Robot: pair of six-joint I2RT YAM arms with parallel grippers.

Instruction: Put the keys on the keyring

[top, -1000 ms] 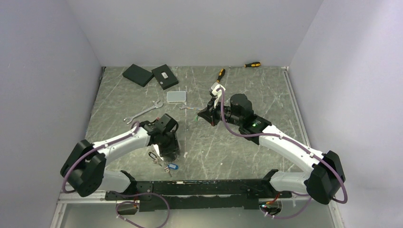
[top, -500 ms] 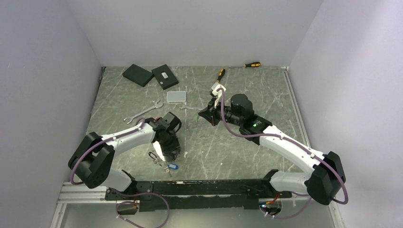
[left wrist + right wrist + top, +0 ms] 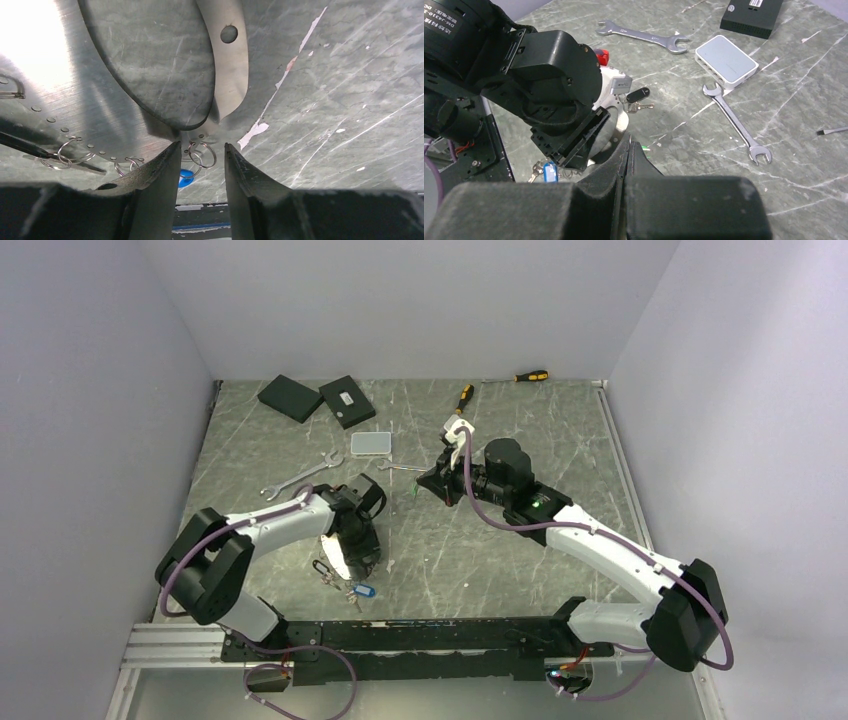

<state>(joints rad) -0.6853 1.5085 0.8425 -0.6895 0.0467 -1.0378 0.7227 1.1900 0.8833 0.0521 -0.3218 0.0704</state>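
The keyring (image 3: 224, 75) looks here like a big flat silvery loop with small holes along its edge. Small split rings (image 3: 202, 155) hang from those holes. My right gripper (image 3: 629, 139) is shut, and the keyring's edge (image 3: 618, 122) runs into my left fingertips. My left gripper (image 3: 202, 145) is open and points down, with the split rings between its fingers. A blue-tagged key (image 3: 186, 177) lies just beyond them. From above, the left gripper (image 3: 355, 552) hovers over the keys (image 3: 342, 582) and the right gripper (image 3: 423, 485) is mid-table. A black-tagged key (image 3: 638, 95) lies behind the left wrist.
Two wrenches (image 3: 300, 477) (image 3: 402, 468), a white box (image 3: 370, 443), two black boxes (image 3: 290, 397) (image 3: 347, 400) and two screwdrivers (image 3: 464, 397) (image 3: 530, 376) lie farther back. A small green bit (image 3: 644, 148) sits by the right fingertips. The arm bases and rail run along the near edge.
The left arm's base and elbow have swung to the right while its gripper stayed over the keys and its jaws narrowed. The right arm has not moved.
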